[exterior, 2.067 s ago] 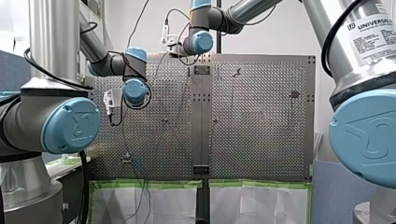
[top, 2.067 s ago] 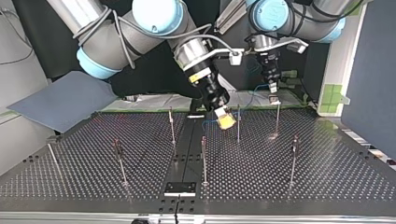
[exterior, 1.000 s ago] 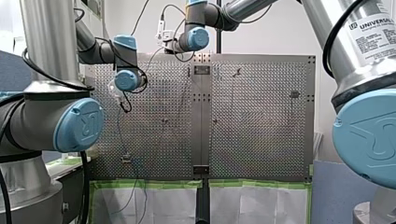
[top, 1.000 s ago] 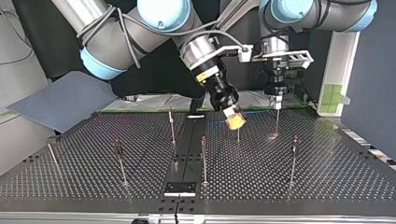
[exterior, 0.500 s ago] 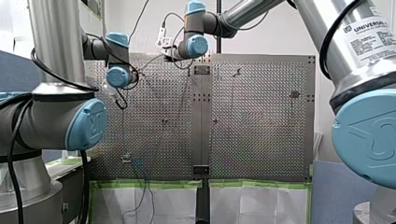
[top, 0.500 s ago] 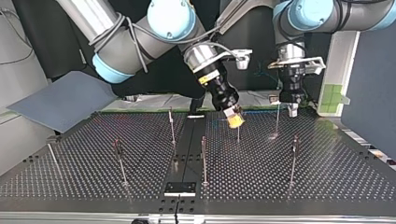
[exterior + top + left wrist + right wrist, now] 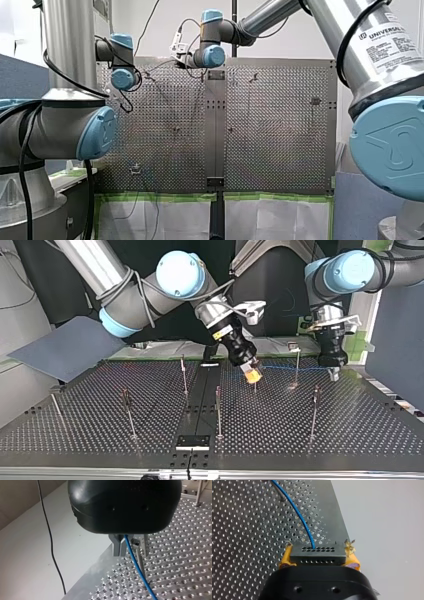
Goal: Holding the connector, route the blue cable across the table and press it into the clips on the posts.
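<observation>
Blue cable (image 7: 280,367) taut between grippers, aligning at post (image 7: 297,374) | right gripper (image 7: 319,551) clamps connector (image 7: 319,558) | left gripper (image 7: 120,548) seemingly pinches it | next: press down into clip (image 7: 293,346).

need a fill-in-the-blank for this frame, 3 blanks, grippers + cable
1. The right gripper clamps a grey ___ between its yellow pads.
2. The cable leaving it is ___ in colour.
3. The left gripper is shut on the ___.

Missing words: connector; blue; cable.
</observation>
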Controlling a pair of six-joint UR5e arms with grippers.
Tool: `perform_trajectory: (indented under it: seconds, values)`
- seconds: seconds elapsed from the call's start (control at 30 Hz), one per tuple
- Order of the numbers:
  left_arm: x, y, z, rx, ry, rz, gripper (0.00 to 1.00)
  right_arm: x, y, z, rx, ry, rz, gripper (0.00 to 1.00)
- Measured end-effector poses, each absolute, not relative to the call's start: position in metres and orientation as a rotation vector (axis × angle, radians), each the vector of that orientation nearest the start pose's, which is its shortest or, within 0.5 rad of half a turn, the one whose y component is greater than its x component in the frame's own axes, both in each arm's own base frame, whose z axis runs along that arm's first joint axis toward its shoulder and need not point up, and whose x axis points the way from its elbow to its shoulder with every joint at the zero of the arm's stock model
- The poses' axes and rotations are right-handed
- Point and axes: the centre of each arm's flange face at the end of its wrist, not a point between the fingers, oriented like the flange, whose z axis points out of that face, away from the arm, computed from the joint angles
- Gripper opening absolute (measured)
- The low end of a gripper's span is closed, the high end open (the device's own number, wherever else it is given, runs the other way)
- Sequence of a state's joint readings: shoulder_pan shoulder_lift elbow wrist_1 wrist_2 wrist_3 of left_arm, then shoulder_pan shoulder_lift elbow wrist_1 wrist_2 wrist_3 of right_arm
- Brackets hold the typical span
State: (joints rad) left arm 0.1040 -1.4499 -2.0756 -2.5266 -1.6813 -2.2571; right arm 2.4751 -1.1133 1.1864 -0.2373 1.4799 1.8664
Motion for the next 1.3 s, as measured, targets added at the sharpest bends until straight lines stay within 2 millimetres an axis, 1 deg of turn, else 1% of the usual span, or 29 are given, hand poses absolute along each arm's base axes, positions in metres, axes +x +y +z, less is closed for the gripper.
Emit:
perform_trajectory:
  seconds: [0.23,0.43,0.63,0.73,0.9,1.07,1.3]
  values:
    - [0.450,-0.073,0.369,-0.602,1.210,-0.403,0.00,0.648,-0.331,0.423,-1.942,0.908,-2.510,0.00]
    - [0.469,-0.069,0.369,-0.574,1.237,-0.361,0.00,0.662,-0.345,0.411,-1.918,0.927,-2.492,0.00]
    - [0.489,-0.061,0.369,-0.558,1.246,-0.316,0.00,0.668,-0.357,0.392,-1.932,0.947,-2.474,0.00]
    - [0.497,-0.058,0.371,-0.554,1.243,-0.299,0.00,0.671,-0.362,0.386,-1.937,0.953,-2.469,0.00]
    - [0.506,-0.050,0.379,-0.550,1.221,-0.286,0.00,0.678,-0.369,0.378,-1.938,0.947,-2.466,0.00]
    - [0.515,-0.045,0.379,-0.541,1.221,-0.287,0.00,0.685,-0.374,0.379,-1.928,0.930,-2.477,0.00]
    - [0.530,-0.039,0.371,-0.524,1.227,-0.290,0.00,0.690,-0.384,0.392,-1.882,0.924,-2.508,0.00]
